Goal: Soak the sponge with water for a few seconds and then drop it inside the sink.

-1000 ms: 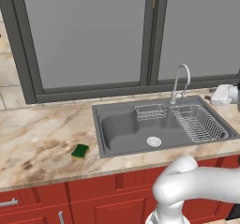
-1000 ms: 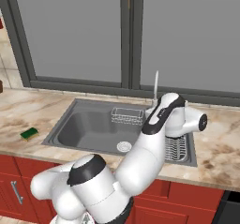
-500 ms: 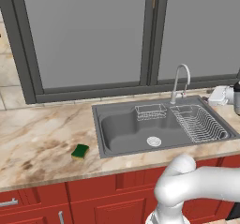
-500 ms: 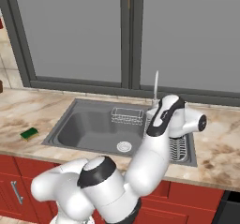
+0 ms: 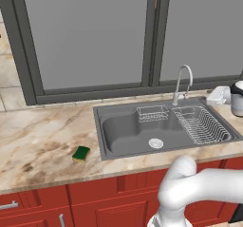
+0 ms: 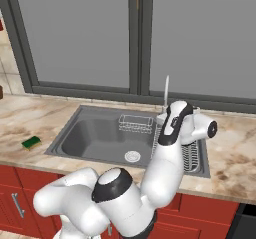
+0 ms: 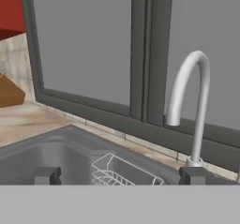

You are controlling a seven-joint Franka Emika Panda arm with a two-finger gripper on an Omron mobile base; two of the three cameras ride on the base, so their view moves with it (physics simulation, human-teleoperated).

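Hand spread wide, level, near the sink's right side, facing the faucet.

- The sponge is small, flat and rectangular, with a dark green top and a yellow layer beneath. It lies flat on the marble counter, near the sink's left rim but apart from it.
- The sink is a dark grey rectangular basin with a round silver drain on its floor and a small wire basket at its back wall.
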